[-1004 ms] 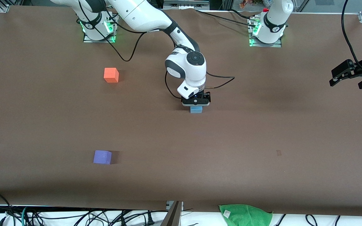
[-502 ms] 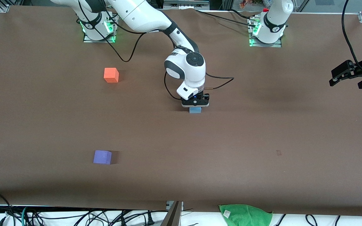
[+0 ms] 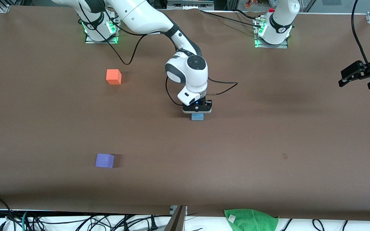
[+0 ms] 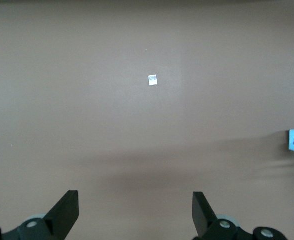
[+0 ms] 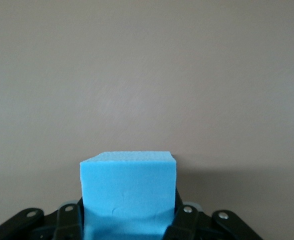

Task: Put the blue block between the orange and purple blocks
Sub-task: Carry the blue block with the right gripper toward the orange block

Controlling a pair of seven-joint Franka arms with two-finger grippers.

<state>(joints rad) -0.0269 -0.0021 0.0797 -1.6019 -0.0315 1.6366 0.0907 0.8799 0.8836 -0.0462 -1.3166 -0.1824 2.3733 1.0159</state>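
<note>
We see the right gripper [image 3: 197,113] clamped on the small matte sky-blue cube [image 3: 197,117], plain-faced; the left gripper [image 3: 360,78] waits, fingers apart.

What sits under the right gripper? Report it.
Under the right gripper is the blue block, clamped between its fingers. The front view shows only the block's lower part; the gripper covers its top. Whether it rests on the brown table cannot be told.

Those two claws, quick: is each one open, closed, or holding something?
Left gripper: open, holding nothing, waiting at the left arm's end of the table.
Right gripper: jaws shut on the blue block.
</note>
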